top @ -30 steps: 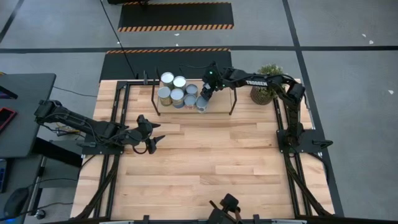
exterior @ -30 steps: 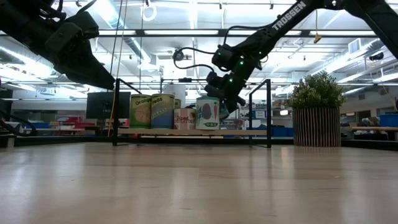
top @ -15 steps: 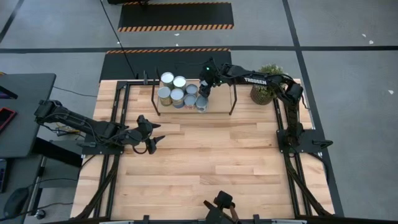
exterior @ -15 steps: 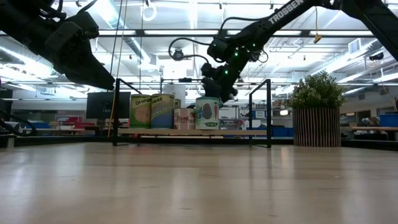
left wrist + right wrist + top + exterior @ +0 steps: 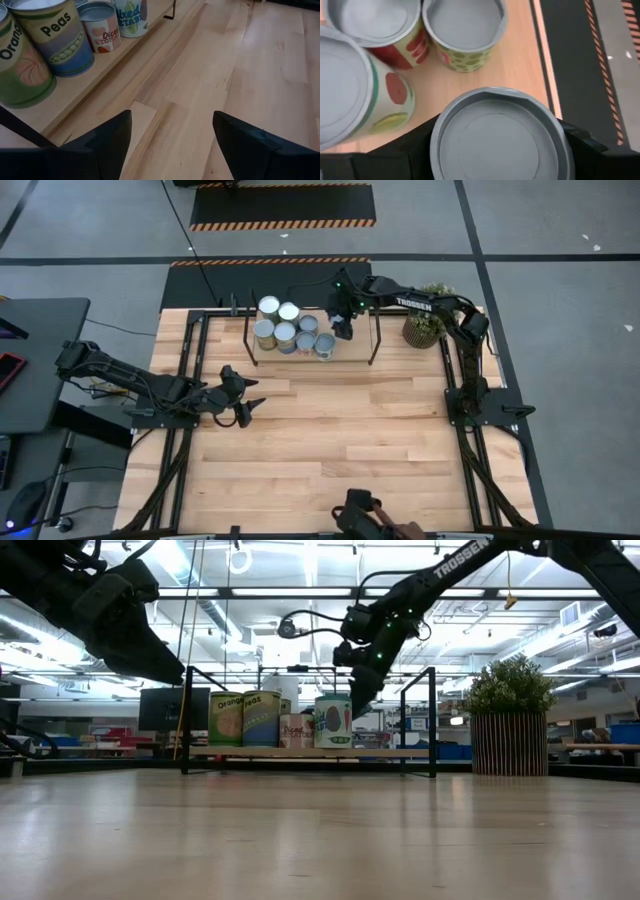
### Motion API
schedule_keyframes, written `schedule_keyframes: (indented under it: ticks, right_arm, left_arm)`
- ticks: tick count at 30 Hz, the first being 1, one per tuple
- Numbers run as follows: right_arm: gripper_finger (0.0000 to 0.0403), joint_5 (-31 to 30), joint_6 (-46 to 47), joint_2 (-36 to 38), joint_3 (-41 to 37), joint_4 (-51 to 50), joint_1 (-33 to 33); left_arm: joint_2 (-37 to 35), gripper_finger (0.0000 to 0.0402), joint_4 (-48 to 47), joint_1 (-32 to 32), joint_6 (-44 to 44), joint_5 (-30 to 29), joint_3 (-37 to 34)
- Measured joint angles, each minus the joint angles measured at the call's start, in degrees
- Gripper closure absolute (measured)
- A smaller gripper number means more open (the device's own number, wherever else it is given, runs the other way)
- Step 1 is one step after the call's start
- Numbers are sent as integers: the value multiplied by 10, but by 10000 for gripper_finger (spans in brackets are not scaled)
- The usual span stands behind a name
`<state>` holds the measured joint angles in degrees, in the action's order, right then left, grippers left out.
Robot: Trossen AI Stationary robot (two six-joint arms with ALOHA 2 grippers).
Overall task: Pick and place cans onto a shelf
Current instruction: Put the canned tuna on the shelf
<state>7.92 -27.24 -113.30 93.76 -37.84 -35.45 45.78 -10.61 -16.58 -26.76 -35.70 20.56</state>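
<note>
Right gripper (image 5: 343,330), jaws clamped on an upright grey-lidded metal can (image 5: 500,135), sits upper centre above the low light-wood shelf (image 5: 352,352); open spot lies straight below.

— Hidden in the right wrist view? Sides and label of the can (image 5: 500,134), only its lid showing; tips of the right gripper (image 5: 500,170) blocked by the can.

— Elsewhere? Orange can (image 5: 20,60) cropped in the left wrist view; back cans (image 5: 283,706) blocked in the low view.
</note>
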Motion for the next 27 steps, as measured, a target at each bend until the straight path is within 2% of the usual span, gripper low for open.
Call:
schedule_keyframes:
  ticks: [9, 12, 27]
  right_arm:
    - [96, 16, -45, -2, -40, 2, 0]
    - [96, -7, -61, -2, -59, 15, 0]
    - [95, 2, -62, -2, -66, 7, 8]
  left_arm:
    - [0, 118, 0, 0, 0, 0, 0]
    - [0, 118, 0, 0, 0, 0, 0]
    - [0, 118, 0, 0, 2, 0, 0]
